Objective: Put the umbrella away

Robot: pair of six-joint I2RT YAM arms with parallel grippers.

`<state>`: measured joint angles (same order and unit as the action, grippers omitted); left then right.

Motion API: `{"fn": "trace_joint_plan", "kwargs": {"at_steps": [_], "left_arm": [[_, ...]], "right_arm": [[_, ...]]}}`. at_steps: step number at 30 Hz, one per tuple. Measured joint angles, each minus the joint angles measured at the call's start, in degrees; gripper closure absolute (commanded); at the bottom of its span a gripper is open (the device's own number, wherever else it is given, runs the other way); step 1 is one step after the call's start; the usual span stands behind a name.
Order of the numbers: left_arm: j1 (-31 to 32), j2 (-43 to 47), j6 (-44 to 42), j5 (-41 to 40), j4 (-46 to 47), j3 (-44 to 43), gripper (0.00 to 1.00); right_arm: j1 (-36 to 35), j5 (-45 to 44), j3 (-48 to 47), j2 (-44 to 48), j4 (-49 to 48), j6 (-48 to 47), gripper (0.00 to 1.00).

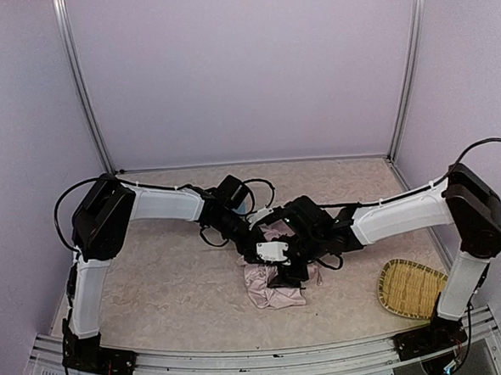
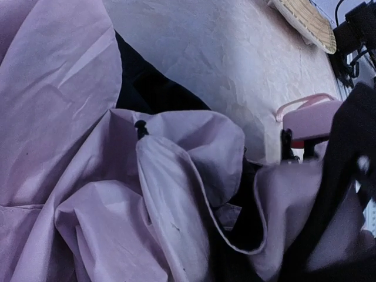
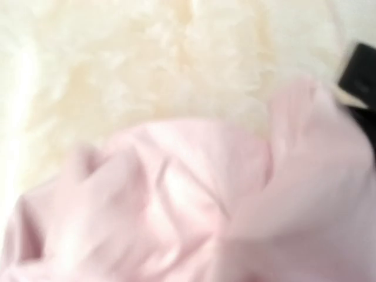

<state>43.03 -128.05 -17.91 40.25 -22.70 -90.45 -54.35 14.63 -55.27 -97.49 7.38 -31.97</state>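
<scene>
The umbrella (image 1: pixel 275 290) lies collapsed in the middle of the table, a crumpled heap of pale pink fabric with black lining showing. Both grippers are down on it, close together in the middle of the heap. The left wrist view is filled with pink folds (image 2: pixel 170 194) and black lining; the small pink handle (image 2: pixel 311 120) with its strap shows at the right. The right wrist view shows blurred pink fabric (image 3: pixel 194 200) below the pale tabletop. Black gripper parts show at the right edge of both wrist views.
A woven bamboo basket (image 1: pixel 410 286) lies at the front right of the table, also at the top of the left wrist view (image 2: pixel 305 23). The beige tabletop (image 1: pixel 171 277) is ringed by lilac walls with metal posts.
</scene>
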Motion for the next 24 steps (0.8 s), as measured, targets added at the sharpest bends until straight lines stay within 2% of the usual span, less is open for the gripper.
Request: {"fn": "trace_joint_plan", "kwargs": {"at_steps": [3,6,9,10,16,19,24], "left_arm": [[-0.28,-0.26,-1.03,0.31,-0.74,-0.07,0.45],[-0.9,-0.15,-0.39,1.53,-0.11,0.17,0.32],[-1.4,2.16,2.58,1.57,5.11,3.85,0.17],[-1.81,3.69,4.5,1.33,7.82,6.03,0.15],[-8.46,16.65,15.82,0.61,29.51,18.45,0.19],[-10.86,25.38,18.08,0.24,37.86,24.02,0.22],[-6.71,39.12,14.86,-0.26,44.7,35.56,0.3]], "right_arm": [[0.59,0.26,-7.06,-7.34,4.48,-0.57,0.47],[1.14,2.05,-9.73,-10.43,7.21,0.98,0.61],[1.84,3.82,-8.92,-10.34,8.02,3.5,0.67],[2.05,4.61,-8.17,-10.19,7.78,4.57,0.68],[4.22,11.54,-4.5,-8.09,7.65,10.38,0.74],[6.23,17.2,-3.85,-7.85,9.29,12.5,0.77],[10.84,29.18,-3.76,-8.92,14.01,14.45,0.8]]}}
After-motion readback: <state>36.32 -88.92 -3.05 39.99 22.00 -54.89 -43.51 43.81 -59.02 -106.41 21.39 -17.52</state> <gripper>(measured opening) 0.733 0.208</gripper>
